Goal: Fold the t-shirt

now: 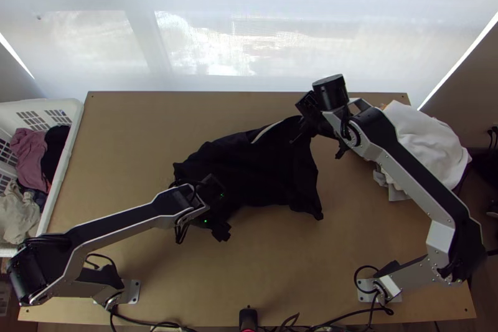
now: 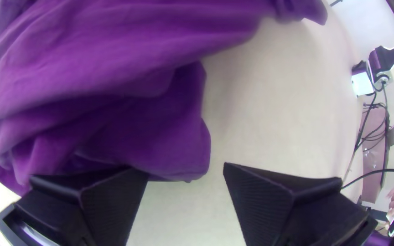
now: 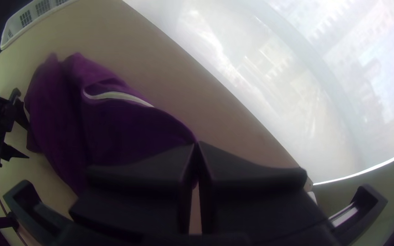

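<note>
The t-shirt looks black in the top view (image 1: pixel 261 167) and purple in the left wrist view (image 2: pixel 106 59) and the right wrist view (image 3: pixel 110 132). It lies bunched mid-table, its upper right part raised towards the right arm, with a pale strip along one edge. At that raised corner, my right gripper (image 1: pixel 302 131) is shut on the cloth; in its own view the gripper (image 3: pixel 197 146) has its fingers together over the fabric. Beside the shirt's lower left part is my left gripper (image 1: pixel 225 208), open; its wrist view shows the gripper (image 2: pixel 186 169) with cloth close to one finger.
A white basket (image 1: pixel 68 145) holding mixed clothes stands at the table's left edge. A pile of white cloth (image 1: pixel 429 145) lies at the right side, under and beside the right arm. Bare table (image 1: pixel 280 257) stretches between the shirt and the near edge, where cables run.
</note>
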Motion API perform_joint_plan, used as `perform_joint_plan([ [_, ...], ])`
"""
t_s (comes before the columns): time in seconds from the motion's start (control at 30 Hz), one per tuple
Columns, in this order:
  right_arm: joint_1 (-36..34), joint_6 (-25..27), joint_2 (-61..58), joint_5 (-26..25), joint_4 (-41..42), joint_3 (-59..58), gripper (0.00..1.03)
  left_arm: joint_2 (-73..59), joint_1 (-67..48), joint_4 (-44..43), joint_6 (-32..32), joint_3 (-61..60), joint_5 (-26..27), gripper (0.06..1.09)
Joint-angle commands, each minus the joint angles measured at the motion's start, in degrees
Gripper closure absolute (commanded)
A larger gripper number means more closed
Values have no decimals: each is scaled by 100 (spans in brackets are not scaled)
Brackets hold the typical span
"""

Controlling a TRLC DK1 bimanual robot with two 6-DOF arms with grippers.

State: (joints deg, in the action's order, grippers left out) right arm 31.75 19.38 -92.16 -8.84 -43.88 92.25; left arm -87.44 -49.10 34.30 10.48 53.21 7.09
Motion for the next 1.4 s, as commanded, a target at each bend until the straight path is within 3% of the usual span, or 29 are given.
perform_joint_plan([
  [0.0, -116, 5, 102, -4, -7, -84, 100, -247, -91, -170, 51, 58, -446, 68],
  [0.03, -134, 5, 119, -4, -7, -84, 100, -212, -73, -196, 68, 58, -542, 77],
  [0.17, -195, -13, 242, -4, 2, -190, 100, -63, 173, -214, 51, 84, -613, 96],
  [0.27, -266, -13, 357, -4, 2, -277, 100, 87, 340, -152, 33, 172, -613, 105],
  [0.5, -494, -13, 603, -4, -7, -269, 100, 456, 850, 358, -11, 726, -613, 105],
  [0.8, -846, -109, 893, -4, -376, 505, 100, 1185, 2186, 1193, -486, 2545, -621, 105],
  [1.37, -1663, -628, 972, 5, -1571, 2720, 100, 1853, 3425, 1342, -802, 4804, -577, 105],
])
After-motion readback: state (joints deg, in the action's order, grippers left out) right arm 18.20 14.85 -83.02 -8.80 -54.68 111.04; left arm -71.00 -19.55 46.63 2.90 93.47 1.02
